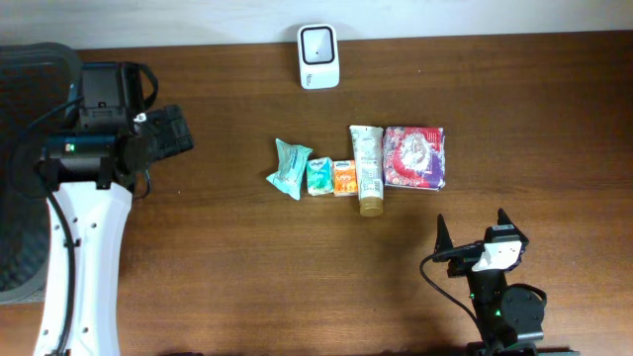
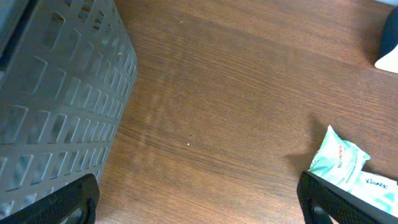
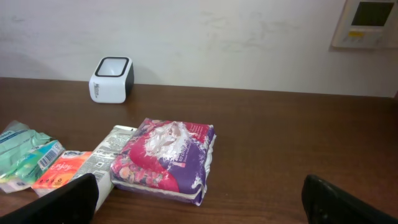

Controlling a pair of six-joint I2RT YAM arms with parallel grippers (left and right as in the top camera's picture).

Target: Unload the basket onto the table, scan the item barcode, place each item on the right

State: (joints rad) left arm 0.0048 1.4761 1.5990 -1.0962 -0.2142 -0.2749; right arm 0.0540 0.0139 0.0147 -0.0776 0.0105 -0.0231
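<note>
In the middle of the overhead frame, a row of five items lying flat on the brown table (image 1: 227, 257). From left to right: a teal tissue pack (image 1: 288, 168), a small green pack (image 1: 319, 177), a small orange pack (image 1: 344, 178), a pale tube (image 1: 367, 168) with its cap toward the lower edge, and a purple packet (image 1: 415, 158). Each just beside or touching its neighbour. A barcode visible on the small green pack in the right wrist view.

Above the row, at top centre of the overhead frame, the white scanner (image 1: 318, 56). Upright near the table's far edge, well apart from the items, with a pale wall (image 3: 217, 37) behind it in the right wrist view.

At lower right of the overhead frame, the right gripper (image 1: 472, 222), below the purple packet and apart from it. Jaws spread wide, holding nothing. In its wrist view, black fingers (image 3: 62, 202) out in the two lower corners, the purple packet at centre, the rest of the row trailing off to the lower left, and a wall panel (image 3: 367, 22) at upper right.

At upper left of the overhead frame, the left gripper (image 1: 178, 133), well apart from the row and just beside a grey basket (image 1: 20, 178). Jaws likewise wide apart — in its wrist view only bare wood between them, basket wall filling the left side, teal tissue pack at lower right.
</note>
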